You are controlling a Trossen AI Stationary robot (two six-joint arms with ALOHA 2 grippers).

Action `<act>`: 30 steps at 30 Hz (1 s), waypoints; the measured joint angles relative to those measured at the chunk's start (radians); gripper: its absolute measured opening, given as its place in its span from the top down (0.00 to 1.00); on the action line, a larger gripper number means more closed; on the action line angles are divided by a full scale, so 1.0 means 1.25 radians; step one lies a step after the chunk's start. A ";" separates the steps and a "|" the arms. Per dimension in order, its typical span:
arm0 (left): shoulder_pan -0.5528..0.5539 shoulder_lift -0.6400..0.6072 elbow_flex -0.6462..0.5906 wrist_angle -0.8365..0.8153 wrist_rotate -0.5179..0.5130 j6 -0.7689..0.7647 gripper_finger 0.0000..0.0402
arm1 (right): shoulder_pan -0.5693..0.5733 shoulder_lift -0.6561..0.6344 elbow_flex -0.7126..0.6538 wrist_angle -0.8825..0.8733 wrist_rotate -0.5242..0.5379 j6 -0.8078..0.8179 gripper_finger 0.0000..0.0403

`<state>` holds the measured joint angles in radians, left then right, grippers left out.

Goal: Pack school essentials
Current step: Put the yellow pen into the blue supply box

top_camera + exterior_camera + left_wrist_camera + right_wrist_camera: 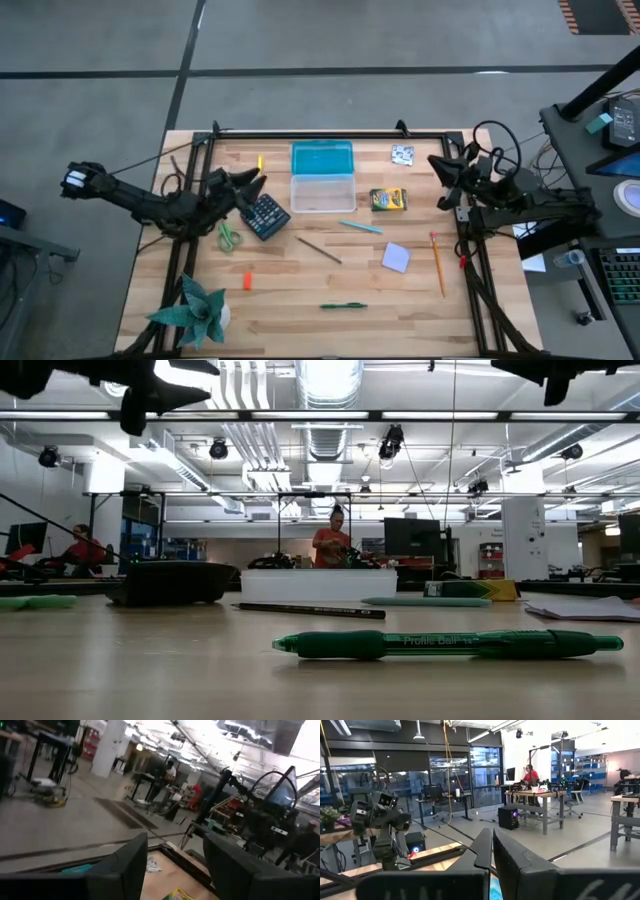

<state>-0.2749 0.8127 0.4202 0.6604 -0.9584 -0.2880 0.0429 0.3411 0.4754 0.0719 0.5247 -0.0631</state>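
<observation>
Both grippers hang in the air and touch nothing. My left gripper [256,183] is open [175,870], above the table's left part, over a dark calculator [266,216]. My right gripper [438,168] is shut [491,851], raised near the right edge. Flat on the table lie a yellow pencil [259,162], green scissors [229,236], an orange eraser [247,281], a green pen [343,306] [450,644], a dark pencil [318,250], a teal pen [360,227], the crayon pack [388,199], a lavender pad [396,257] and an orange pencil [437,263].
A clear box with a teal lid [322,175] stands at the far middle of the table. A small printed packet [403,154] lies to its right. A green spiky plant [195,310] sits at the near left corner. A black frame [300,132] rims the table. People work in the room behind.
</observation>
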 joint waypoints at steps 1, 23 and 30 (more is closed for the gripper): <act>0.000 0.008 0.023 -0.034 -0.009 -0.018 0.56 | 0.000 0.005 0.002 -0.001 0.000 0.000 0.98; 0.262 0.273 0.287 -0.580 0.210 -0.394 0.56 | -0.001 0.047 -0.132 0.230 -0.111 -0.251 0.98; 0.418 0.410 0.363 -0.725 0.406 -0.418 0.56 | 0.000 0.030 -0.206 0.392 -0.169 -0.243 0.98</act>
<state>0.2477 1.3254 0.8738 -0.2462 -0.4512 -0.8104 0.0429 0.3783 0.2175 0.5620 0.3138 -0.3668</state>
